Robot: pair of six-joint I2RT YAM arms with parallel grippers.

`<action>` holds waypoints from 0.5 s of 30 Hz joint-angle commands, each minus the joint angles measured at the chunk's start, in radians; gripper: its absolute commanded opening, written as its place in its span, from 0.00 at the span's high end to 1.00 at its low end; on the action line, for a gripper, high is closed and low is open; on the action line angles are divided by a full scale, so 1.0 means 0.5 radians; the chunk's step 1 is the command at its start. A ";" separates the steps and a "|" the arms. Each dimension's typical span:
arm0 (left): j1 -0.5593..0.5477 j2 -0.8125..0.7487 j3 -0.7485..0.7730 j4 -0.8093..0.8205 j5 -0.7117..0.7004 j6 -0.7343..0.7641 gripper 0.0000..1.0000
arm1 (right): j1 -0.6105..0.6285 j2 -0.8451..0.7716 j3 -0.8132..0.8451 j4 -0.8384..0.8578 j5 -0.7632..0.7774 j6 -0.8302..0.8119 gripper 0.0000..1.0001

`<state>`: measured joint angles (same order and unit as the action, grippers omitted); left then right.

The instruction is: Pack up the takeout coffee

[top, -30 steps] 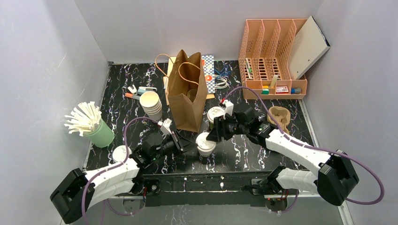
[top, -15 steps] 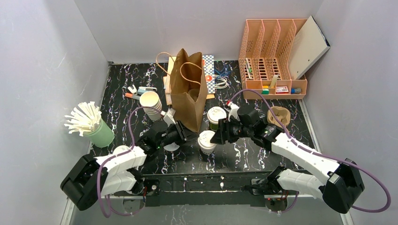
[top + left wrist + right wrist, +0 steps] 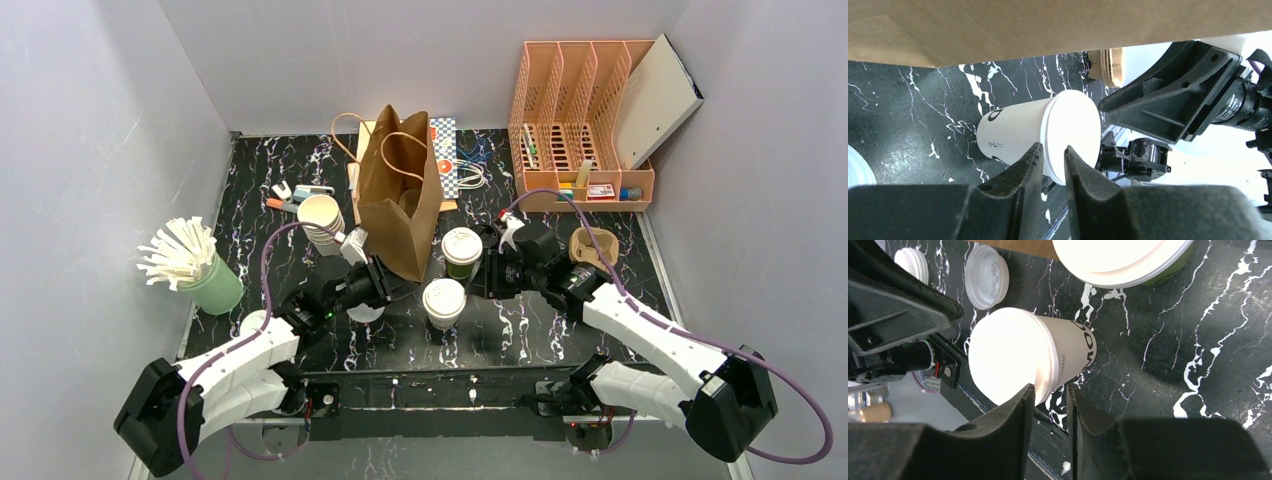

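Black marbled tabletop (image 3: 515,330), grey walls. 2 lidded takeout cups, both upright, long axis vertical, white sip lids up. The cream cup (image 3: 443,300) sits front centre betw the 2 grippers; the green cup (image 3: 461,248) is just behind it, beside the brown paper bag (image 3: 400,200). L gripper (image 3: 1052,148): fingers a narrow gap apart, holding nothing, tips aimed at cream cup. R gripper (image 3: 1050,388): same, slightly parted, empty. 2 loose white lids (image 3: 365,312) left of cream cup. 1 stack of lidless cups (image 3: 322,220) left of bag.

The fingers (image 3: 1013,430), set narrowly apart, point towards the pale cream lidded cup (image 3: 1063,352) standing on the black marbled worktop (image 3: 1158,365), with the green-sided lidded cup (image 3: 1118,257) beyond and two loose white lids (image 3: 989,276) at upper left.
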<state>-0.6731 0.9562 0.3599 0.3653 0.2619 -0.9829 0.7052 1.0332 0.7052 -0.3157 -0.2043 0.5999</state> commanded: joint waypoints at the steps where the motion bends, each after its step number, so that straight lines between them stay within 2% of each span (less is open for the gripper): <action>1: 0.012 -0.002 -0.055 0.099 0.082 -0.081 0.82 | -0.060 -0.064 -0.003 0.054 -0.032 0.034 0.65; 5: 0.009 0.079 -0.166 0.376 0.160 -0.221 0.84 | -0.082 -0.021 -0.003 0.081 -0.090 0.021 0.71; 15: -0.003 0.134 -0.181 0.453 0.188 -0.235 0.81 | -0.088 0.058 -0.009 0.135 -0.178 0.009 0.76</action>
<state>-0.6712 1.0180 0.2691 0.5491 0.3374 -1.0954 0.6674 1.0477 0.7052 -0.2977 -0.2623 0.6067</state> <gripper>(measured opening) 0.183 0.247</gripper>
